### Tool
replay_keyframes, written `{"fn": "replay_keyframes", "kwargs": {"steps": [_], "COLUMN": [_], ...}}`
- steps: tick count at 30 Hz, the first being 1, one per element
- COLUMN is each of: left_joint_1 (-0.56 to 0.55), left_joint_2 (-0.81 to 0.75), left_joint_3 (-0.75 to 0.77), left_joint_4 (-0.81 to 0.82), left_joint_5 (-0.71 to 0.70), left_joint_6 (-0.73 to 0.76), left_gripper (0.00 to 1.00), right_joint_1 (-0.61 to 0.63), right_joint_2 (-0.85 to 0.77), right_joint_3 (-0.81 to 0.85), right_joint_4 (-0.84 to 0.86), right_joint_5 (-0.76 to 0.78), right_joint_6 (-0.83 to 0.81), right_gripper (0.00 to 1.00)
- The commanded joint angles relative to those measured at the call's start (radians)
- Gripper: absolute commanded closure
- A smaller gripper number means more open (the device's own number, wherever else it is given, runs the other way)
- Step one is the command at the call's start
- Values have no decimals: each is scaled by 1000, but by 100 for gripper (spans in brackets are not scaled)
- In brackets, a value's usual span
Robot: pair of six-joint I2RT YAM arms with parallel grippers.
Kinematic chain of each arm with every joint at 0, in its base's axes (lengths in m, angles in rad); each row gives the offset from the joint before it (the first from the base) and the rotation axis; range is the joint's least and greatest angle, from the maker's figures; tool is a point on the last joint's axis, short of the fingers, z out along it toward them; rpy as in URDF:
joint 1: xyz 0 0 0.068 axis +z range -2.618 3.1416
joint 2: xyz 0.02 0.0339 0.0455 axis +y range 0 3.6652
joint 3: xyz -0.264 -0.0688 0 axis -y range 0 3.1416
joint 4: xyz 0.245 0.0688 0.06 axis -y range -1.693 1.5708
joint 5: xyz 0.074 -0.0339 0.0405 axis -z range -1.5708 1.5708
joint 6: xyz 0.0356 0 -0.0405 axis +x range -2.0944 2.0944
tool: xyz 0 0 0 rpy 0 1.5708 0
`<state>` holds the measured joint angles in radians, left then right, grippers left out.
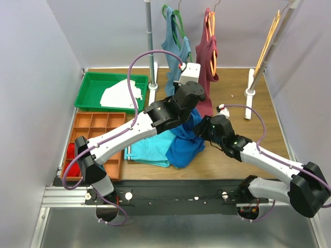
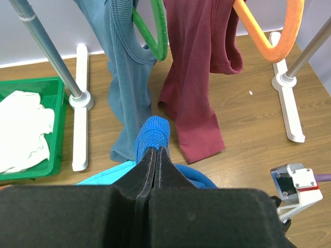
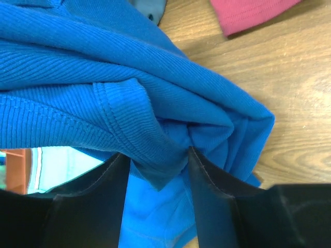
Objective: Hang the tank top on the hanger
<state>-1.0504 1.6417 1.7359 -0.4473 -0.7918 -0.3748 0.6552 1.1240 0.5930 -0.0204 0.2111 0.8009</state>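
The royal blue tank top (image 1: 183,147) hangs bunched between my two grippers above the table, over the folded turquoise garment. My left gripper (image 1: 192,109) is shut on one end of it; in the left wrist view the blue cloth (image 2: 154,132) sticks out past the closed fingertips of the left gripper (image 2: 156,150). My right gripper (image 1: 205,128) is open, its jaws standing on either side of a fold of the tank top (image 3: 129,77), as the right wrist view of the gripper (image 3: 158,155) shows. The thin light-orange hanger (image 1: 270,41) hangs on the right rack, apart from both grippers.
A grey-blue tank top (image 1: 173,44) on a green hanger and a maroon top (image 1: 207,57) on a thick orange hanger hang at the back. Rack poles (image 1: 150,46) (image 1: 261,64) stand on white feet. A green tray (image 1: 90,98), an orange compartment bin (image 1: 98,124) and the turquoise garment (image 1: 150,145) lie at left.
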Motion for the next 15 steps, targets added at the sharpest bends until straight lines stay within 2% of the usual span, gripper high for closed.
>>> {"fn": "replay_keyframes", "kwargs": {"steps": [1,2,3,6,11,12,15], "left_joint_1": [10,12,13,23,27,29,32], "left_joint_2": [-9,-14,-19,-49,-106,-111,-131], "left_joint_3": [25,25,27,33,66,76,120], "left_joint_4": [9,9,7,10,32,36,59], "left_joint_5": [8,6,5,-3,-44,-49,-67], "left_joint_6": [2,10,11,27,74,91,115], "left_gripper": [100,100,100,100,100,100,100], "right_joint_1": [14,15,14,14,14,14,14], "right_joint_2": [-13,-23,-32,-82,-167,-176,-150], "right_joint_3": [45,57,73,174,399,491,664], "right_joint_4": [-5,-25,-51,-191,-396,-420,-502], "right_joint_5": [91,102,129,194,246,244,226], "right_joint_6": [-22,-22,-23,-34,-112,-123,-172], "right_gripper": [54,60,77,99,99,99,99]}}
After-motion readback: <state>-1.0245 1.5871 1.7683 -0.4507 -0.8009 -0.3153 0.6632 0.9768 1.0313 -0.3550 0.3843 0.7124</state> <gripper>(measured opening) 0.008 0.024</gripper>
